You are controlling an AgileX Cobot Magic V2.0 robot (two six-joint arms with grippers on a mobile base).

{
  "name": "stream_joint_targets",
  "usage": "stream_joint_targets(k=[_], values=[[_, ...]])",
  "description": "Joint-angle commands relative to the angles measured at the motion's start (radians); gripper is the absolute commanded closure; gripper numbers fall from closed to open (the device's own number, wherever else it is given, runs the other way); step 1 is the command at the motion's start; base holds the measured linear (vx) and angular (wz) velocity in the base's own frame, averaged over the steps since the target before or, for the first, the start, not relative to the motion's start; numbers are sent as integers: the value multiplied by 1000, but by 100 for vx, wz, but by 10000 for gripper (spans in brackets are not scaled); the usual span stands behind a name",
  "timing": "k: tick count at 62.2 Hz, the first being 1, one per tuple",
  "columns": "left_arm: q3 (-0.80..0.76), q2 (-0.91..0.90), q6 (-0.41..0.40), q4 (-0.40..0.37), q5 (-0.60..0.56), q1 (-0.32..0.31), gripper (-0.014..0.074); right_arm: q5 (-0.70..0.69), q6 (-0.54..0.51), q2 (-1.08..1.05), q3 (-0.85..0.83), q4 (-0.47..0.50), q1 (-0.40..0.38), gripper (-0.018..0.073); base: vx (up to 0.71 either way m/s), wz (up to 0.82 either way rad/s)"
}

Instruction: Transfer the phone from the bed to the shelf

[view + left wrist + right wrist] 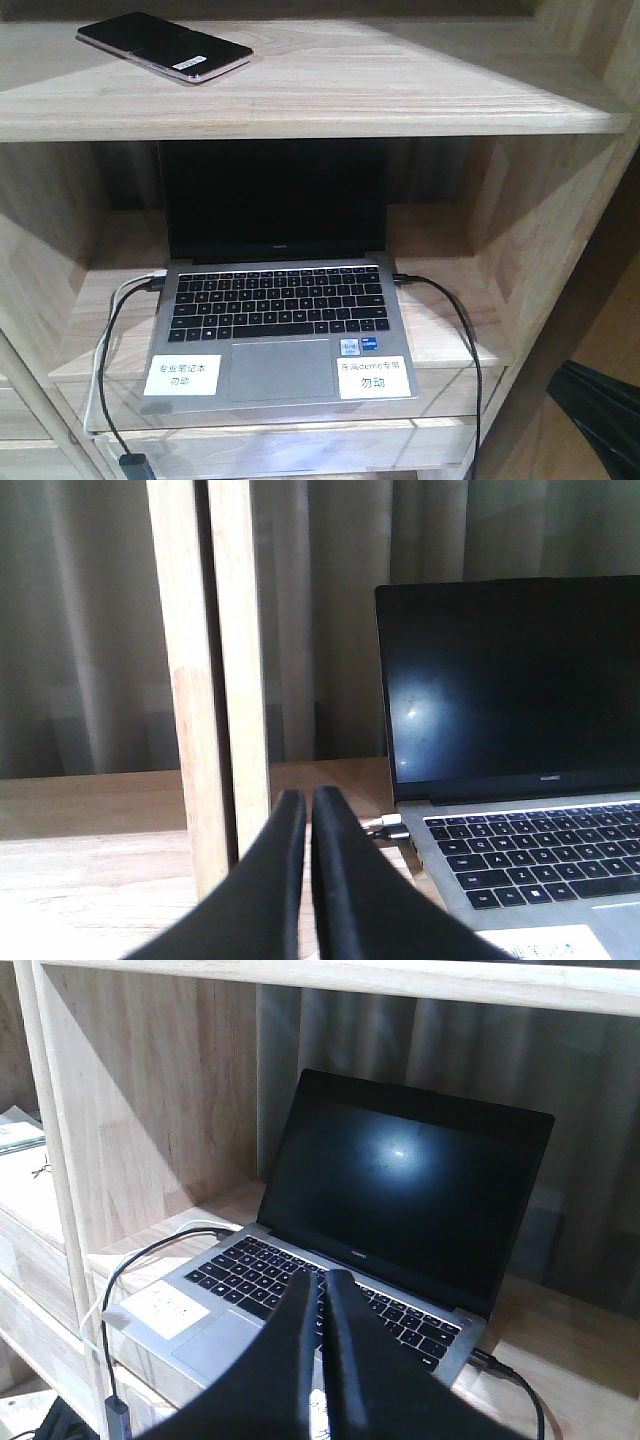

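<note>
I read the thin glossy black phone with the pinkish edge and small white sticker [164, 47] as already delivered — it lies flat and slightly askew near the left end of the thick light-wood shelf board [400, 85], one level above the open grey laptop with white labels [280, 330]. Neither arm carries anything: the left gripper [308, 805] and the right gripper [323, 1285] both have their black fingers pressed together on nothing, pointing roughly horizontally at laptop level — well below the phone, apart from it.

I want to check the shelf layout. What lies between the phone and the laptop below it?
In the front-facing view, the phone rests on the shelf; that thick wooden board alone separates it from the open laptop in the compartment beneath.
</note>
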Motion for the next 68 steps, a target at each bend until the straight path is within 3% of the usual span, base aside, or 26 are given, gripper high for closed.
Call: stream_joint_targets(k=[1, 7, 13, 20, 36, 42, 54, 68], values=[[-24, -7, -9, -11, -75, 2, 595, -52, -9, 7, -28, 18, -4, 564, 0, 0], [-24, -7, -9, -11, -75, 2, 595, -54, -8, 8, -28, 32, -4, 564, 0, 0], [-24, -7, -9, -11, -75, 2, 595, -56, 67, 8, -29, -39, -4, 564, 0, 0], [-24, -7, -9, -11, -75, 2, 595, -56, 297, 8, -29, -241, -4, 564, 0, 0], [-24, -7, -9, -11, -75, 2, 595, -120, 887, 8, -29, -817, -4, 564, 0, 0], [-24, -7, -9, -11, -75, 2, 595, -156, 1019, 8, -29, -963, -4, 564, 0, 0], [-24, -7, -9, -11, -75, 2, 595, -140, 988, 8, -29, -954, -20, 564, 0, 0], [-24, -7, -9, -11, -75, 2, 595, -93, 954, 6, -28, -931, -195, 564, 0, 0]])
